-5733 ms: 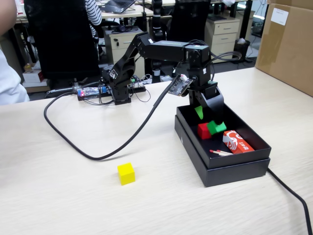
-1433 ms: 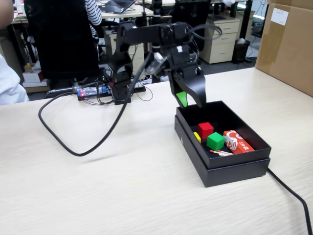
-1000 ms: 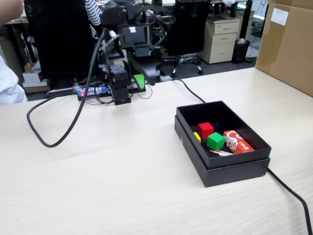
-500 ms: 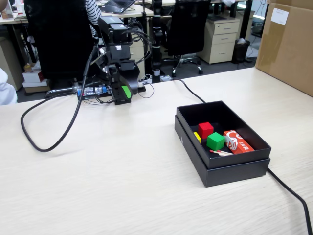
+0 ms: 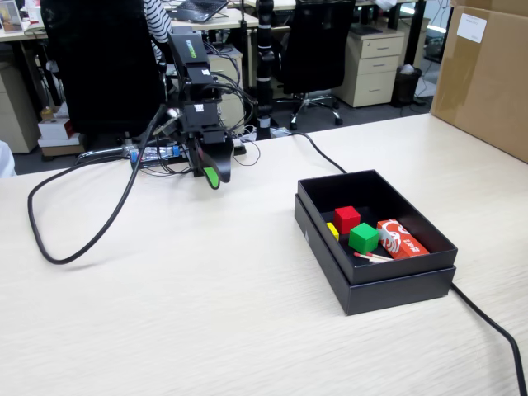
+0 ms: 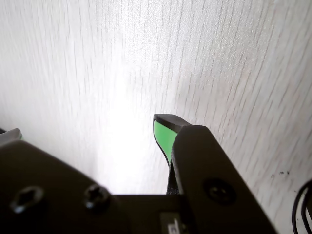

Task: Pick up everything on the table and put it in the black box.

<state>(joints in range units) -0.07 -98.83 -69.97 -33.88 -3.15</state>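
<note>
The black claw with green pads [image 5: 213, 173] hangs empty over bare pale wood-grain counter [image 5: 206, 313]; I cannot tell its gap. Small red [image 5: 346, 219], green [image 5: 363, 238] and yellow [image 5: 332, 230] cubes lie well off in the shallow matte black box [image 5: 388, 289].

Arm folded upright, end effector [image 5: 214, 175] pointing down (jaws' gap unclear).

Two cameras: one standing off the desk, one on the arm's wrist.
The fixed view looks across the table [image 5: 206, 313] from its near edge, slightly downward, toward the office behind. The wrist view looks down, very close, past the gripper [image 6: 161, 127]; both show the pale desk top.
</note>
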